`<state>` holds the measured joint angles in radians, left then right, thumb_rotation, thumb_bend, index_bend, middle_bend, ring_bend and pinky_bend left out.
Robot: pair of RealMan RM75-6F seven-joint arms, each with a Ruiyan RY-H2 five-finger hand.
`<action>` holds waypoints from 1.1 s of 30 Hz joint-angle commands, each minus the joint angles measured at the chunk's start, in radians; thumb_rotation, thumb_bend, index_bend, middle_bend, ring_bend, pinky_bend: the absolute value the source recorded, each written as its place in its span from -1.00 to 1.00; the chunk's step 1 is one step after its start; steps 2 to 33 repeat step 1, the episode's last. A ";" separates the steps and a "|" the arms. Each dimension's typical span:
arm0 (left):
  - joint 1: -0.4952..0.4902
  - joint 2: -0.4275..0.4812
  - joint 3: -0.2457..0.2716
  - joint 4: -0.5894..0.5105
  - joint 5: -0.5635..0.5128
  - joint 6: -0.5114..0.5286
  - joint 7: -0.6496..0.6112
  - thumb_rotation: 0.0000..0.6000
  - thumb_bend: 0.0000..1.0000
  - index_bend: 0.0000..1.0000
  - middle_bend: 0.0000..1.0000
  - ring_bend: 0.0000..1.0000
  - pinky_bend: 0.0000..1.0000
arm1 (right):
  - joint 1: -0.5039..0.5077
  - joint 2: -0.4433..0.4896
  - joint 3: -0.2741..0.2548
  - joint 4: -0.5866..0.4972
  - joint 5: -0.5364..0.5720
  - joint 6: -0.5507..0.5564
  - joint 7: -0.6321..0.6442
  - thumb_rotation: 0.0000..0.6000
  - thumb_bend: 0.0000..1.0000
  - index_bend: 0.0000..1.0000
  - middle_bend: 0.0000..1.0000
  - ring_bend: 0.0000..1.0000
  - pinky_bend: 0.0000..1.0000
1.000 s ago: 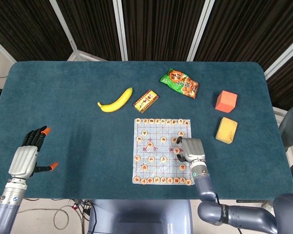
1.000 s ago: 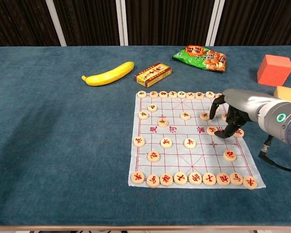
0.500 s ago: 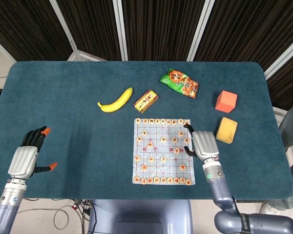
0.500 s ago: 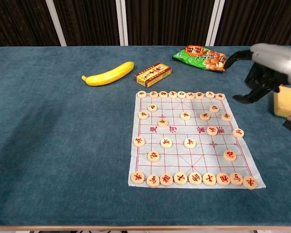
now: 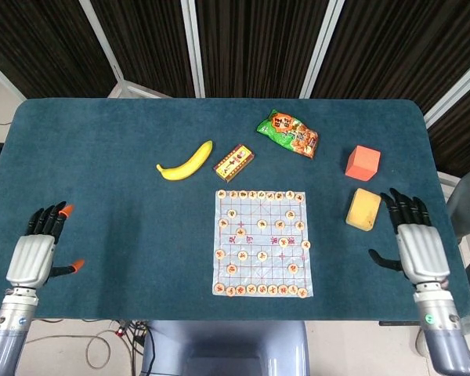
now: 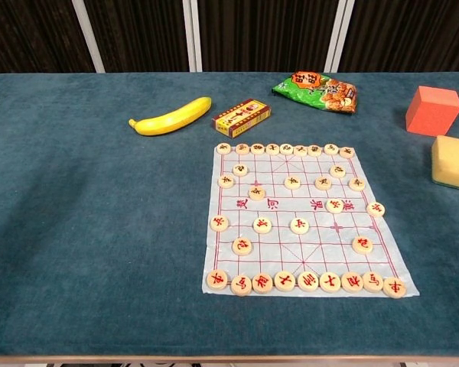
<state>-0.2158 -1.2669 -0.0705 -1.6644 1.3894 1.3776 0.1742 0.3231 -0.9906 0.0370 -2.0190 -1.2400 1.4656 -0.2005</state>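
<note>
Hovering robot hand (image 5: 417, 248) beside sponge (image 5: 363, 209)

The right hand (image 5: 421, 249) is no longer over the chess board (image 5: 260, 244); it now sits right of the yellow sponge (image 5: 363, 209), fingers spread, and is gone from the chest view.

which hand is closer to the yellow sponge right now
The right hand. It hovers open just beside the yellow sponge, slightly nearer the table's front edge, not touching it. The left hand is at the opposite end of the table, beyond the chess board.
</note>
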 commanded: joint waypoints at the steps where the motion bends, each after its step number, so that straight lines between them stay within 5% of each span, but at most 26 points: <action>1: 0.000 -0.002 0.000 0.005 0.003 0.002 0.005 1.00 -1.00 -1.00 -1.00 -1.00 -1.00 | -0.101 0.033 -0.066 0.093 -0.123 0.084 0.093 1.00 -0.47 -1.00 -1.00 -1.00 -1.00; 33: 0.000 -0.002 0.000 0.005 0.003 0.002 0.005 1.00 -1.00 -1.00 -1.00 -1.00 -1.00 | -0.101 0.033 -0.066 0.093 -0.123 0.084 0.093 1.00 -0.47 -1.00 -1.00 -1.00 -1.00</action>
